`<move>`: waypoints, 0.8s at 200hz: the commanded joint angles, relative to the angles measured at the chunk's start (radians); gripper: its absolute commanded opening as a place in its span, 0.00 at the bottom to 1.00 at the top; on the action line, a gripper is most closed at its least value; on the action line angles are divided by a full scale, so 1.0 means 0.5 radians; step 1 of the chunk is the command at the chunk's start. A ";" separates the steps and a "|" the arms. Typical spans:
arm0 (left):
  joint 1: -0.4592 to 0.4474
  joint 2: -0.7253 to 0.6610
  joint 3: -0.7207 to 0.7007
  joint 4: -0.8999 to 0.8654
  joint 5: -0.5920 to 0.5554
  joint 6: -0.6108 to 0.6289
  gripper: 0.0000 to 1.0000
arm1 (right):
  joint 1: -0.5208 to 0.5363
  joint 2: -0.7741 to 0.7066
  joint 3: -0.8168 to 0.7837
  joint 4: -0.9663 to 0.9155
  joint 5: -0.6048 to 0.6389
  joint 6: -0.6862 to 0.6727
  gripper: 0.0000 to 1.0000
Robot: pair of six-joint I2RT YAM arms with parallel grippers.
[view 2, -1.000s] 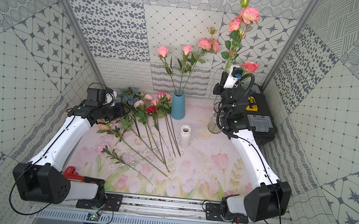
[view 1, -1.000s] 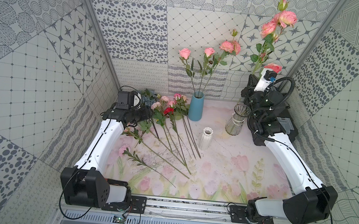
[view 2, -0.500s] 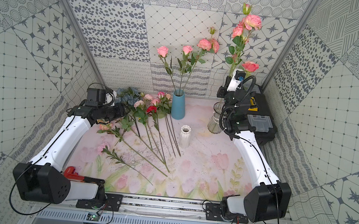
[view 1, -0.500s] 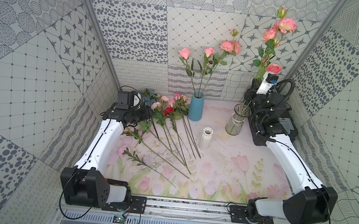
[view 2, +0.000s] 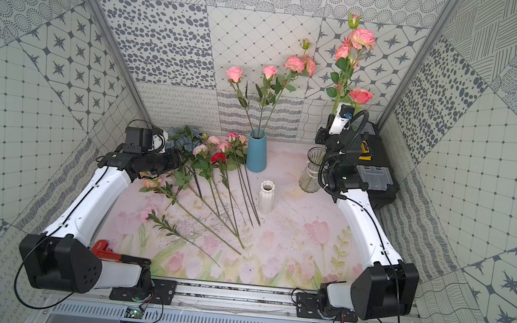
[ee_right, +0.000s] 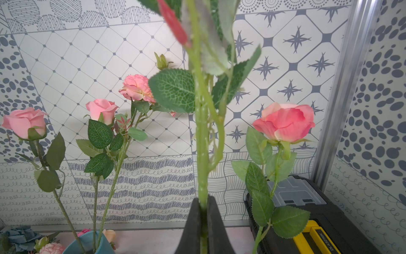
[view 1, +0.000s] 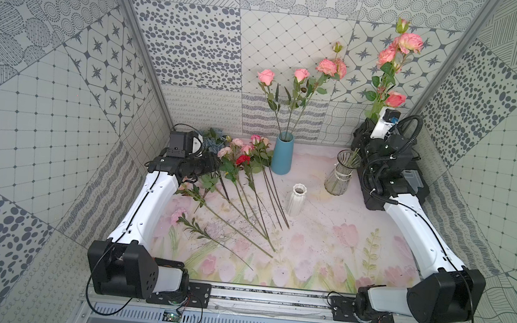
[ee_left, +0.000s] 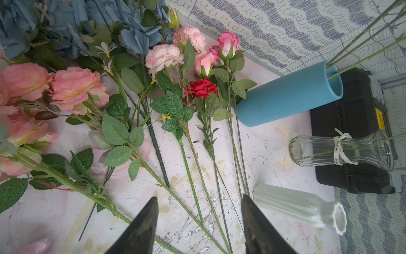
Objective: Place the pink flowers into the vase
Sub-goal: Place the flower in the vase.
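pink-headed spray of artificial flowers point(view 1: 410, 43) on a thick green stem stands upright at the back right. the right gripper point(ee_right: 203, 203) clenches it, its black jaws pressed flat on the stem. in both top views the stem runs down from that gripper into the mouth of the clear ribbed glass vase point(view 1: 341, 173). this vase is tied with a white ribbon and stands just beside a black plastic toolbox point(view 1: 412, 182). a single salmon-pink rose point(ee_right: 284, 123) rises just beside the held stem; where its own stem ends cannot be told.

three more pink flowers point(view 1: 301, 75) stand in the tall matte blue vase point(view 1: 282, 156) at the back middle. the other pink blooms lie fanned on the flower-printed table mat point(view 1: 324, 239) at the back left, heads toward the wall and stems toward the front. one red carnation point(view 1: 243, 160) and dusty-blue hydrangea clusters point(ee_left: 66, 19) lie among them. a small white ribbed vase point(view 1: 297, 200) stands upright between the lying stems and the glass one.

the left gripper point(ee_left: 197, 211) hangs over the heads and upper stems of the lying flowers. its two dark fingers point(ee_left: 147, 222) are spread apart, released and grasping nothing.
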 commanded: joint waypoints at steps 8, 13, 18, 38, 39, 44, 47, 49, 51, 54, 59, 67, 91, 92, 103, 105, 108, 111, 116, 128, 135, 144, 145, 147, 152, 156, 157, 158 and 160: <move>0.012 -0.006 -0.009 0.035 0.043 0.000 0.60 | -0.040 0.060 0.082 0.071 -0.028 -0.054 0.00; 0.012 -0.007 -0.007 0.036 0.039 0.000 0.60 | -0.048 0.076 0.094 0.069 -0.045 -0.056 0.00; 0.012 -0.008 -0.007 0.035 0.037 0.000 0.60 | -0.057 0.097 0.111 0.061 -0.070 -0.060 0.00; 0.013 -0.009 -0.007 0.034 0.038 0.003 0.60 | -0.080 0.172 0.157 0.031 -0.136 -0.064 0.00; 0.013 -0.009 -0.007 0.034 0.040 0.001 0.60 | -0.080 0.176 0.158 0.033 -0.139 -0.064 0.00; 0.012 -0.007 -0.007 0.034 0.041 0.001 0.60 | -0.086 0.191 0.164 0.031 -0.155 -0.061 0.00; 0.012 -0.004 -0.009 0.034 0.040 0.000 0.60 | -0.088 0.204 0.168 0.025 -0.160 -0.061 0.00; 0.011 -0.004 -0.007 0.035 0.040 0.002 0.60 | -0.089 0.210 0.170 0.025 -0.161 -0.059 0.00; 0.012 -0.006 -0.009 0.034 0.043 0.004 0.60 | -0.090 0.219 0.170 0.023 -0.162 -0.056 0.00; 0.011 -0.005 -0.008 0.034 0.042 0.002 0.60 | -0.092 0.229 0.173 0.022 -0.166 -0.054 0.00; 0.010 -0.004 -0.009 0.034 0.039 0.005 0.60 | -0.094 0.248 0.174 0.019 -0.173 -0.052 0.00; 0.013 -0.004 -0.008 0.034 0.039 0.005 0.60 | -0.098 0.271 0.179 0.008 -0.176 -0.044 0.00; 0.012 0.002 -0.008 0.034 0.046 0.003 0.60 | -0.102 0.333 0.177 -0.044 -0.183 -0.015 0.00; 0.013 0.002 -0.008 0.035 0.045 0.001 0.60 | -0.102 0.333 0.175 -0.045 -0.181 -0.015 0.00; 0.012 0.005 -0.007 0.034 0.044 0.000 0.60 | -0.102 0.348 0.163 -0.063 -0.190 0.001 0.00; 0.013 0.005 -0.008 0.034 0.047 0.000 0.60 | -0.102 0.352 0.159 -0.068 -0.191 0.001 0.00; 0.013 0.005 -0.007 0.035 0.046 0.000 0.60 | -0.101 0.355 0.154 -0.073 -0.190 0.005 0.00; 0.011 0.005 -0.007 0.035 0.049 0.000 0.60 | -0.100 0.358 0.148 -0.078 -0.192 0.011 0.00; 0.011 0.005 -0.009 0.035 0.050 0.001 0.60 | -0.102 0.358 0.135 -0.087 -0.192 0.022 0.00; 0.012 0.002 -0.008 0.034 0.050 0.000 0.60 | -0.102 0.360 0.092 -0.095 -0.190 0.039 0.00; 0.015 -0.001 -0.009 0.034 0.045 -0.001 0.60 | -0.102 0.356 0.062 -0.101 -0.186 0.055 0.00; 0.016 0.000 -0.007 0.037 0.045 -0.002 0.60 | -0.102 0.354 0.032 -0.113 -0.186 0.073 0.00; 0.016 0.000 -0.007 0.035 0.045 -0.003 0.60 | -0.102 0.355 0.030 -0.118 -0.184 0.075 0.00; 0.015 0.000 -0.007 0.036 0.046 -0.003 0.60 | -0.101 0.353 0.025 -0.125 -0.184 0.079 0.00; 0.015 0.000 -0.008 0.037 0.045 -0.003 0.60 | -0.102 0.355 0.011 -0.140 -0.181 0.094 0.00; 0.015 0.000 -0.007 0.035 0.050 -0.006 0.60 | -0.102 0.351 -0.001 -0.153 -0.180 0.104 0.00; 0.014 0.000 -0.008 0.036 0.050 -0.006 0.60 | -0.102 0.351 -0.003 -0.158 -0.180 0.110 0.00; 0.014 -0.001 -0.008 0.036 0.049 -0.006 0.60 | -0.102 0.350 -0.007 -0.160 -0.178 0.115 0.00; 0.014 -0.001 -0.007 0.035 0.049 -0.006 0.60 | -0.102 0.349 -0.010 -0.166 -0.177 0.122 0.00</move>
